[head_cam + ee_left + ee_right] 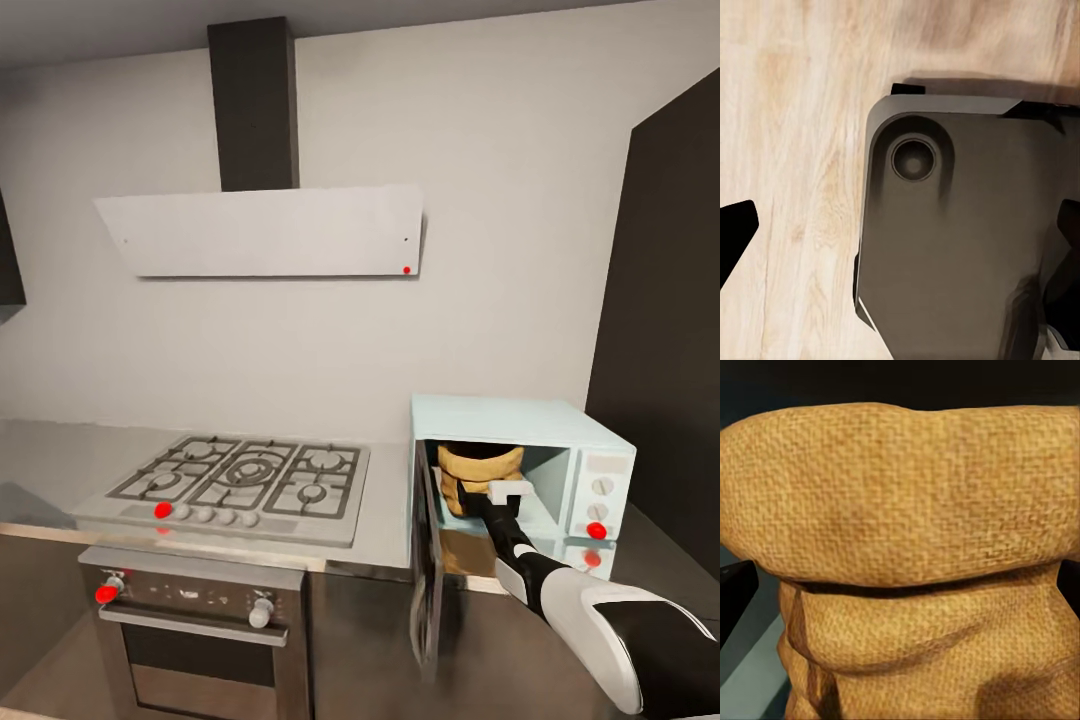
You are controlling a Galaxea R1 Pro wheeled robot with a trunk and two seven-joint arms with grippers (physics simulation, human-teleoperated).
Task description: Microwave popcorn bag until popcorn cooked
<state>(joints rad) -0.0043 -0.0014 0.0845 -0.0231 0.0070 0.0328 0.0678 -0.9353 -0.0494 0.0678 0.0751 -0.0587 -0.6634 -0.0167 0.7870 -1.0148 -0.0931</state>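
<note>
The microwave (520, 470) is seated on the countertop (60, 460), right of the gas hob (245, 480), w/ door (428, 560) swung open. The popcorn bag (478, 475) is positioned upright inside the cavity. The right gripper (503, 497) is extended into the opening, against the bag's front; the right wrist view shows its fingers spread either side of the bag (907, 562), but grip can't be confirmed. Left gripper (900, 247): fingers apart above the robot base (960, 240) & wood floor (795, 150).

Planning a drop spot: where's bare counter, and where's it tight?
Bare counter runs left of the hob, back to the wall. A narrow strip lies between the hob and the open microwave. It is tight inside the microwave: the bag takes up the left of the cavity, with the right claw at its front and the open door swung out over the counter edge.
</note>
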